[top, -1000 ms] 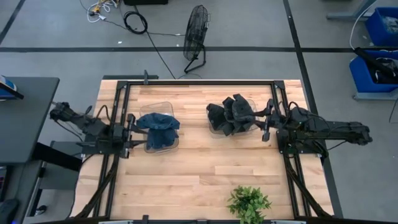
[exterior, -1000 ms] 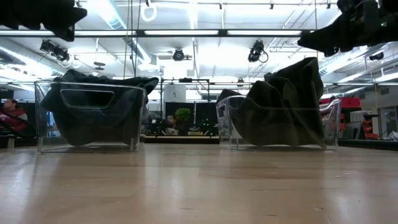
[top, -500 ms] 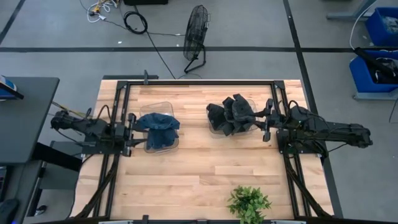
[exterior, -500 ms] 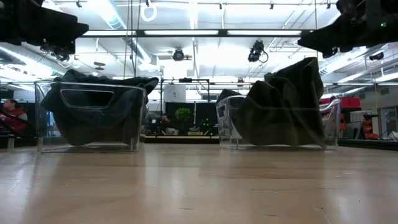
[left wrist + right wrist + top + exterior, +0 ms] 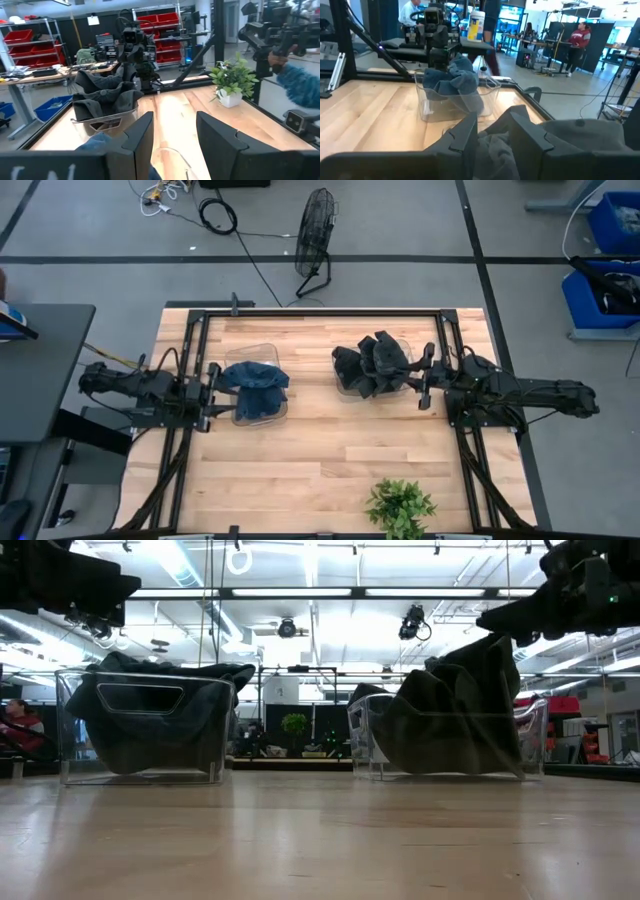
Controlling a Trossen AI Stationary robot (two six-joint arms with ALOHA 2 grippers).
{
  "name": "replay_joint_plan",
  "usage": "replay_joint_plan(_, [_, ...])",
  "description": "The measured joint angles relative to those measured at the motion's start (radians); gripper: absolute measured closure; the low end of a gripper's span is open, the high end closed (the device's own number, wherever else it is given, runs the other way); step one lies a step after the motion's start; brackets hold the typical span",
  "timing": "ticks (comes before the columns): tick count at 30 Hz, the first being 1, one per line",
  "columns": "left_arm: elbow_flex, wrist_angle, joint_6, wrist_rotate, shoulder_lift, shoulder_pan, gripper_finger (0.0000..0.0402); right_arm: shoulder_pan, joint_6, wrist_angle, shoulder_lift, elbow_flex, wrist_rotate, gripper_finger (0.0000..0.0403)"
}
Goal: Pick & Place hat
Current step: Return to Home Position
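Note:
A blue hat [image 5: 256,387] fills the clear left bin [image 5: 236,416] and drapes over its rim. Several dark grey hats [image 5: 372,366] are piled in the clear right bin [image 5: 340,388]. My left gripper [image 5: 212,388] hovers open at the left bin's left side, above its rim; blue cloth [image 5: 97,144] shows just below its fingers. My right gripper [image 5: 424,378] hovers open at the right bin's right side, and a dark hat [image 5: 570,142] lies under it. In the low view both grippers [image 5: 118,585] [image 5: 490,618] are above the bins.
A potted plant [image 5: 400,505] stands at the table's near edge, right of centre. Black frame rails [image 5: 320,311] run along the far edge and both sides. Bare wood [image 5: 310,450] lies between the bins and the near edge. People show in the room beyond.
My left gripper has come down a little beside the blue hat's bin. My right gripper has dipped and edged toward the table's left, closer to the dark hats. The hats and bins have stayed put.

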Motion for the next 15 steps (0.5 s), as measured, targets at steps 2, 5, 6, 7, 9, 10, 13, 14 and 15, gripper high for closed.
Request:
replay_joint_plan(2, [0.000,0.000,0.000,0.014,0.000,0.006,0.0248,0.000,0.000,-0.012,0.000,-0.005,0.000,0.0286])
replay_joint_plan(5, [0.000,-0.007,0.000,0.015,0.000,0.014,0.0248,0.000,0.010,-0.026,-0.005,-0.017,-0.002,0.0286])
replay_joint_plan(6, [0.000,-0.007,0.002,0.015,0.000,0.017,0.0248,0.000,0.024,-0.016,-0.005,-0.028,-0.002,0.0286])
replay_joint_plan(7, [0.000,-0.007,0.009,0.015,0.000,0.021,0.0248,0.000,0.032,0.001,-0.006,-0.041,-0.002,0.0286])
replay_joint_plan(9, [0.000,-0.007,0.040,0.014,0.000,0.029,0.0248,0.000,0.046,0.033,-0.011,-0.073,-0.003,0.0286])
replay_joint_plan(10, [0.000,-0.007,0.056,0.011,0.000,0.033,0.0248,0.000,0.046,0.056,-0.013,-0.089,-0.002,0.0286])
replay_joint_plan(13, [0.000,-0.007,0.078,0.008,0.000,0.044,0.0248,0.000,0.050,0.085,-0.019,-0.125,-0.013,0.0286])
replay_joint_plan(14, [0.000,-0.008,0.078,0.008,0.000,0.047,0.0248,0.000,0.053,0.086,-0.018,-0.125,-0.031,0.0286])
replay_joint_plan(15, [0.000,-0.008,0.077,0.008,0.000,0.047,0.0248,0.000,0.047,0.086,-0.019,-0.125,-0.058,0.0286])
